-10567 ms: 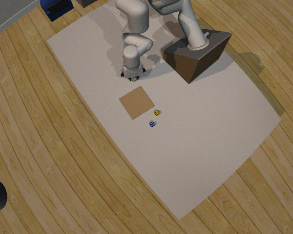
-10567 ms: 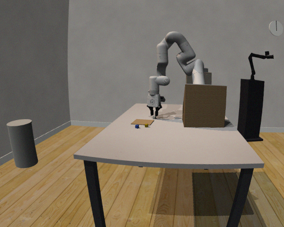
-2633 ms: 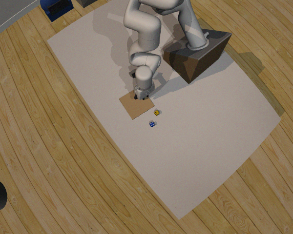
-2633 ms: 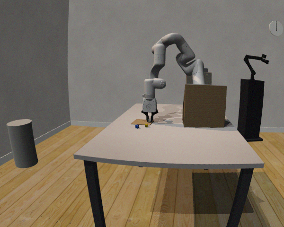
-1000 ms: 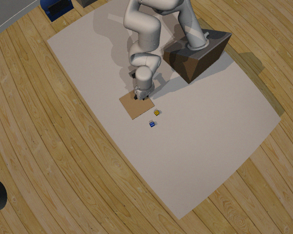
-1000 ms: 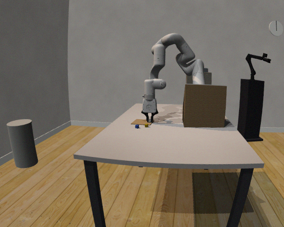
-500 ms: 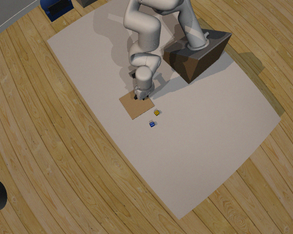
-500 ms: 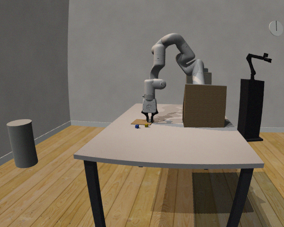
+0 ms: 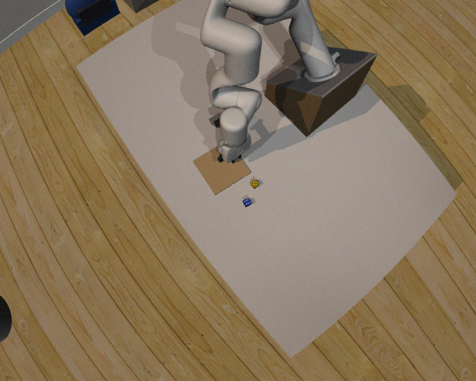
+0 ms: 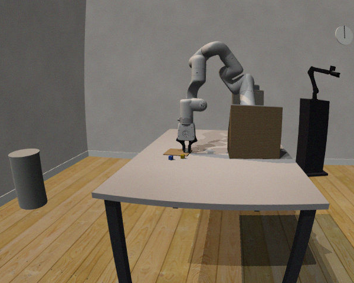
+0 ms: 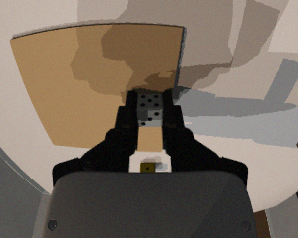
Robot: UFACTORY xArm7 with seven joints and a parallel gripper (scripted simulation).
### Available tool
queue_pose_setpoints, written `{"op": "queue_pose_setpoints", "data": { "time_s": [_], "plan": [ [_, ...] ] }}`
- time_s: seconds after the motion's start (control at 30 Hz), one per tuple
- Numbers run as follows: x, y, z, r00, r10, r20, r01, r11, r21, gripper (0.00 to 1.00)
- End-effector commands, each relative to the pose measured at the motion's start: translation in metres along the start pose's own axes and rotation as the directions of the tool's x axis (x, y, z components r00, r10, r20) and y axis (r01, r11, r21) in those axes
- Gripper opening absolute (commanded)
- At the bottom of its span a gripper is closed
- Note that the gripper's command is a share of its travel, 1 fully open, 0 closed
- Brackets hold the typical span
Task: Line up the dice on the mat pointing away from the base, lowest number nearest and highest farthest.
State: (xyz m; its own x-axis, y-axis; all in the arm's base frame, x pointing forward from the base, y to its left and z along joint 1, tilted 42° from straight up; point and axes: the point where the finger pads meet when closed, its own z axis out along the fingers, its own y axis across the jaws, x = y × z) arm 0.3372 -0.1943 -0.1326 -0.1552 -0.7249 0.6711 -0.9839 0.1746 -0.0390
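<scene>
The black two-fingered gripper (image 9: pixel 229 159) (image 10: pixel 186 151) (image 11: pixel 149 103), its fingers narrowly apart, is clamped on a grey die with black pips (image 10: pixel 186 150) (image 11: pixel 150 101), over the flat tan square mat (image 9: pixel 220 174) (image 10: pixel 172 152) (image 11: pixel 74 89). Just beside the mat, on the pale table (image 9: pixel 312 229) (image 10: pixel 207 179) (image 11: pixel 258 164), are a yellow die (image 9: pixel 254 183) (image 10: pixel 182 156) (image 11: pixel 147 168) and a blue die (image 9: pixel 247 202) (image 10: pixel 170 157). Grey walls (image 10: pixel 140 61) stand beyond.

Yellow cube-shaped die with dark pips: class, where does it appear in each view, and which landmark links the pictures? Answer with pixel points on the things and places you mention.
Top: just right of centre; yellow cube-shaped die (image 9: pixel 254 183) (image 10: pixel 182 156) (image 11: pixel 147 168).
Exterior: slightly below centre.
Wrist: low centre, partly cut off by the gripper housing.
Shared landmark: flat tan mat (image 9: pixel 220 176) (image 10: pixel 172 152) (image 11: pixel 89 74).
</scene>
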Motion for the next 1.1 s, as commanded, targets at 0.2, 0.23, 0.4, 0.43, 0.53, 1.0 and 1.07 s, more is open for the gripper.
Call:
{"op": "queue_pose_setpoints", "data": {
  "time_s": [0.2,0.23,0.4,0.43,0.53,1.0,1.07],
  "plan": [
    [-0.0008,-0.0012,-0.0009,1.000,0.000,0.002,0.000,1.000,0.003,0.23],
    [-0.0008,-0.0012,-0.0009,1.000,0.000,0.002,0.000,1.000,0.003,0.28],
    [-0.0008,-0.0012,-0.0009,1.000,0.000,0.002,0.000,1.000,0.003,0.32],
    [-0.0008,-0.0012,-0.0009,1.000,0.000,0.002,0.000,1.000,0.003,0.36],
    [-0.0008,-0.0012,-0.0009,1.000,0.000,0.002,0.000,1.000,0.003,0.36],
    [-0.0008,-0.0012,-0.0086,1.000,0.000,0.002,0.000,1.000,0.003,0.36],
    [-0.0008,-0.0012,-0.0086,1.000,0.000,0.002,0.000,1.000,0.003,0.36]
  ]
}}
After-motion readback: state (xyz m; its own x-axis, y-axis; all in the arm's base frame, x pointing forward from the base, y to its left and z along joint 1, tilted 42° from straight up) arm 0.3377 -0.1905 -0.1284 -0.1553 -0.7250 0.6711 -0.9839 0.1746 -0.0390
